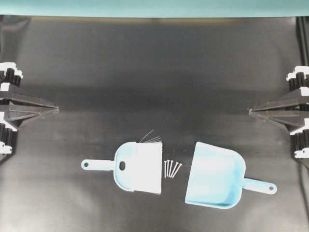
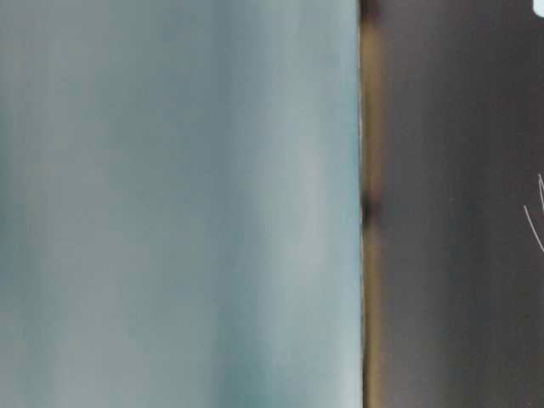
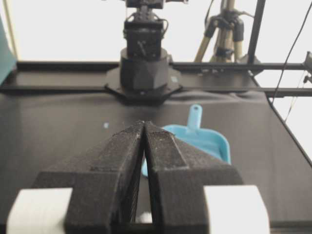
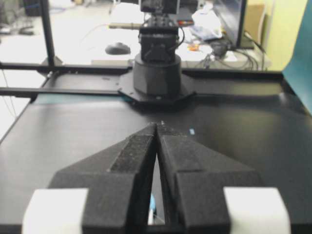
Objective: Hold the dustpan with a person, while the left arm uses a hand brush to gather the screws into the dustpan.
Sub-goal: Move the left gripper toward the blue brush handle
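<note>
Because nothing has been picked up yet, the screws (image 1: 172,168) lie in a small fanned cluster that serves as the centre of the layout: the hand brush (image 1: 137,166) sits just beside them on the left with its white bristles facing them, and the dustpan (image 1: 215,175) sits just beside them on the right, its wide mouth turned toward them, apparently so one short sweep would carry them in. Well apart from the screws, the left gripper (image 1: 57,108) and right gripper (image 1: 250,111) hover at opposite table edges, each with jaws pressed together on nothing. No person's hand shows.
</note>
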You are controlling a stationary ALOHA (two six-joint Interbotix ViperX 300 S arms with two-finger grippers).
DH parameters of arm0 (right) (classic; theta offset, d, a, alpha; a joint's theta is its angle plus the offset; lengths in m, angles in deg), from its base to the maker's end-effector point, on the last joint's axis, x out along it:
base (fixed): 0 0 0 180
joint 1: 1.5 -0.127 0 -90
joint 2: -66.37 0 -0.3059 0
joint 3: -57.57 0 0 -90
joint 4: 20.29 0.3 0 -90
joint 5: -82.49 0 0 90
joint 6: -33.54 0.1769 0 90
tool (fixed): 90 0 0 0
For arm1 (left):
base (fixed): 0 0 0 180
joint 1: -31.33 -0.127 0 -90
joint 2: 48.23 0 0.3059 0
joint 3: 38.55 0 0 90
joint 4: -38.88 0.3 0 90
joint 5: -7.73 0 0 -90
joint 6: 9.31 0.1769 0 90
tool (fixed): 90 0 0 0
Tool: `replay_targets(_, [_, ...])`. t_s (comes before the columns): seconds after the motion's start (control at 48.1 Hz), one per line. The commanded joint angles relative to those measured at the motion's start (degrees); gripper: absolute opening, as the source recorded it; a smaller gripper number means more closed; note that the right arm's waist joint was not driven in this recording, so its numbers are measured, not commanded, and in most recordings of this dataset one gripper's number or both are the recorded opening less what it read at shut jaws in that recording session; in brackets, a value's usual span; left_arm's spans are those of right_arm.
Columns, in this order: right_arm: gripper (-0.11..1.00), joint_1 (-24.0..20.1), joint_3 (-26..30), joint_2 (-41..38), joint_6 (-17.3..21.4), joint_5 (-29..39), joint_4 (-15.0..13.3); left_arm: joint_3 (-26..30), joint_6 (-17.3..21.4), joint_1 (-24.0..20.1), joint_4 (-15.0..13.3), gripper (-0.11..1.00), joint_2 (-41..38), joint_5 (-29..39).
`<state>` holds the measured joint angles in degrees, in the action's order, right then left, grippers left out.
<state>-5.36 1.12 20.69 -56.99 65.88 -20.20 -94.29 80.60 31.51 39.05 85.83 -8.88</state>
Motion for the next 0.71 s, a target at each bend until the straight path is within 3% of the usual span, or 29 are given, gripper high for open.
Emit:
replay_targets(0.0, [0.04,0.00,0.88,-0.35,0.53,-0.35,0.09,3.60,-1.05,4.39,2.37,0.05,-1.05,7.73])
replay_targets(0.104, [0.00,0.00,0.79,-0.09,0.18,4.48,0.09,7.65,-2.64,8.09,2.37,0.00,-3.43,24.79])
replay_targets(0.187, [0.00,0.00,0.88,0.18,0.44,8.17,0.09,9.32,-4.66,8.96,2.37,0.00,-5.80,30.94])
replay_targets(0.416, [0.00,0.00,0.79,1.85,0.00,13.10,0.09,8.96,-12.48,8.96,2.46,0.00,-15.47,36.56])
replay_targets(0.686, [0.00,0.00,0.00,3.52,0.09,14.06,0.09,8.79,-18.98,7.91,2.46,0.00,-28.56,32.26])
